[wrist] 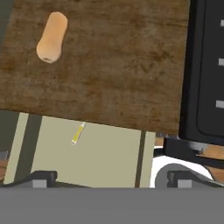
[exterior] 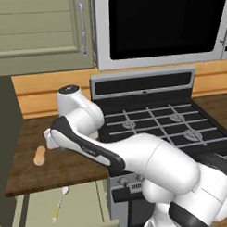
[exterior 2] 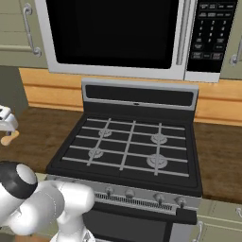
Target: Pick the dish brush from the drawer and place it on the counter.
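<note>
The dish brush (exterior: 59, 204), with a thin yellow handle and a small white head, lies on the floor of the open sage-green drawer (exterior: 84, 209) below the counter edge. In the hand view the brush (wrist: 78, 133) lies small and slanted near the drawer's (wrist: 105, 155) back, just under the dark wood counter (wrist: 118, 65). My gripper (wrist: 111, 178) is open, its tips wide apart with nothing between them. It hangs high above the counter's (exterior: 25, 176) front edge, with the hand (exterior: 49, 138) over the counter's left part. The brush is well below it.
A stubby tan cylinder (exterior: 39, 156) lies on the counter left of my hand, and the cylinder (wrist: 52, 37) sits at the upper left of the hand view. The black gas stove (exterior: 162, 123) borders the counter on the right. A green upper cabinet (exterior: 38, 34) and a microwave (exterior 2: 113, 33) hang above.
</note>
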Robot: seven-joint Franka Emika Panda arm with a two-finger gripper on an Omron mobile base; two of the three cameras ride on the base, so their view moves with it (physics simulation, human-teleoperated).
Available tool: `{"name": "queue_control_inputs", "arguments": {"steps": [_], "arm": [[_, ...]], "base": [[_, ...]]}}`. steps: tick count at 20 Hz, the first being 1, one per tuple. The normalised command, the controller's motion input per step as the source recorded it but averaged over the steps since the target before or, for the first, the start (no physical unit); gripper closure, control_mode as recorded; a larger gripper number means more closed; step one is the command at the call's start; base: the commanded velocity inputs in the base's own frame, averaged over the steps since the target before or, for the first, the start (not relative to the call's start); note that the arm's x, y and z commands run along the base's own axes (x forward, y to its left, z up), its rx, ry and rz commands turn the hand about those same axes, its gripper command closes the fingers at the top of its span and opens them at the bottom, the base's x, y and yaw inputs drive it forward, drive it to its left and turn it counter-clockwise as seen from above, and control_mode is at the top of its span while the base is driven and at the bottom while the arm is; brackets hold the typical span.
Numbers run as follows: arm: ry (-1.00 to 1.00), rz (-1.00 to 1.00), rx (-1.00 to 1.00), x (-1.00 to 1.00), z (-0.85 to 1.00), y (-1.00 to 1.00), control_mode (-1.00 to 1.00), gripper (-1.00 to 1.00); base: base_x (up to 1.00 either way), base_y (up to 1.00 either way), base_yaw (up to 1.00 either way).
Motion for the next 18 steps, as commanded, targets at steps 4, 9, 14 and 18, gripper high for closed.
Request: {"name": "queue_control_inputs", "arguments": {"steps": [4,9,14,18], "arm": [[0.02,0.0,0.0,-0.7,-0.44,0.66,-1.0,-1.0],[0.04,0.0,0.04,-0.98,-0.55,0.2,-1.0,-1.0],[0.07,0.0,0.12,-0.72,-0.51,-0.02,-1.0,-1.0],[0.13,0.0,0.15,-0.21,-0.49,-0.01,-1.0,-1.0]], "base": [[0.0,0.0,0.0],[0.0,0.0,0.0],[0.0,0.0,0.0],[0.0,0.0,0.0]]}}
